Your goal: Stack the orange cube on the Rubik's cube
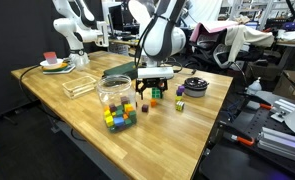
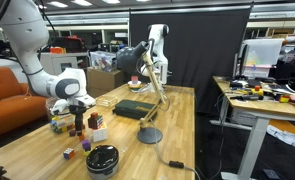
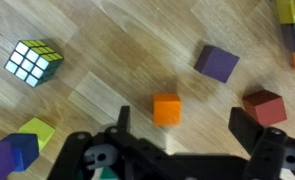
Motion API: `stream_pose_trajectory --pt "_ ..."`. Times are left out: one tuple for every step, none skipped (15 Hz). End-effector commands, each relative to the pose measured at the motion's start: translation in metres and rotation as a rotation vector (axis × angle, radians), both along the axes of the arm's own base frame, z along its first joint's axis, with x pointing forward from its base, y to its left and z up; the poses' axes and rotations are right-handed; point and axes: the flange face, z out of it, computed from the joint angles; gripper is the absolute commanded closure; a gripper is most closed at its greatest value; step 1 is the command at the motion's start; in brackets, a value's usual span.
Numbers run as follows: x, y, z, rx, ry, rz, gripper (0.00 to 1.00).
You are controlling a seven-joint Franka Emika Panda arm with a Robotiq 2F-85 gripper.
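The gripper (image 3: 187, 122) hangs wide open above the orange cube (image 3: 167, 108) — nothing held. The Rubik's cube (image 3: 34, 62) sits well apart.

The gripper (image 3: 180, 118), jaws spread wide, fills the bottom edge. The orange cube (image 3: 167, 108) lies mid-frame between its fingertips, the Rubik's cube (image 3: 32, 62) upper left.

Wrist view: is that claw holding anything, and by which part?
Nothing is held. The gripper is open, its fingers clear of the orange cube lying on the table below.
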Motion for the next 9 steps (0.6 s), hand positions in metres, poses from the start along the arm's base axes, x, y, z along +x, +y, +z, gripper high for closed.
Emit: stream_pose_trajectory --pt "0.009 -0.006 -0.001 0.005 -0.009 0.01 0.0" --pt "0.01 -0.007 -0.001 0.002 -0.007 0.015 0.0" --pt "0.01 -0.008 -0.003 0.002 0.0 0.028 0.0" --pt "0.01 -0.009 -0.004 0.001 0.005 0.041 0.0" --pt "0.008 -0.008 -0.007 0.0 0.014 0.056 0.0" --pt "0.007 -0.008 -0.01 -0.001 0.021 0.069 0.0" --pt "0.006 -0.009 -0.014 -0.001 0.033 0.082 0.0" --pt "0.006 -0.009 -0.018 -0.003 0.043 0.097 0.0" --pt "0.006 -0.01 -0.021 -0.008 0.053 0.11 0.0"
